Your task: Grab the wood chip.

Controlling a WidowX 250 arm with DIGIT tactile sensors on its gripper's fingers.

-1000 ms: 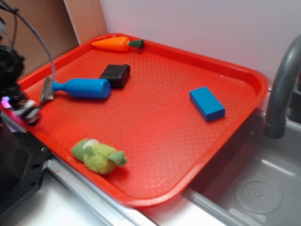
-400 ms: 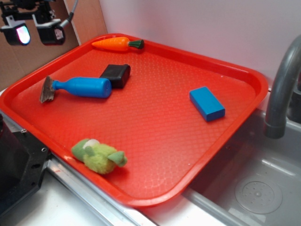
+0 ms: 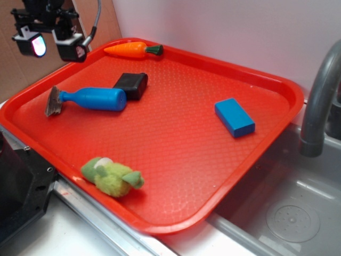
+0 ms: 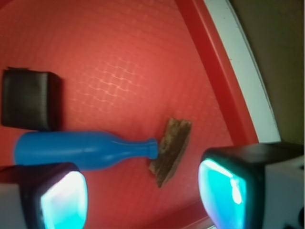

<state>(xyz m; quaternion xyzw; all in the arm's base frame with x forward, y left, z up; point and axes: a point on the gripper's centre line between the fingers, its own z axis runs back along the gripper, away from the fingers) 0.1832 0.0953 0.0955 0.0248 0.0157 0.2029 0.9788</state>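
1. The wood chip (image 3: pixel 53 101) lies on the red tray (image 3: pixel 176 160), touching the mouth of the blue bottle (image 3: pixel 96 99) and near the tray's left rim; bare tray floor lies between chip and rim.
2. The black block (image 3: pixel 131 85) sits just beside the bottle's base. The carrot (image 3: pixel 133 50), blue block (image 3: pixel 234 117) and green plush (image 3: pixel 111 177) lie well apart from the chip.
3. Since 0.4 s ago the gripper (image 3: pixel 55 45) has shifted slightly right and down; the tray's items have not moved.
4. The gripper hangs above the chip, fingers (image 4: pixel 228 188) spread wide and empty, with the chip (image 4: pixel 171 150) seen between them in the wrist view.
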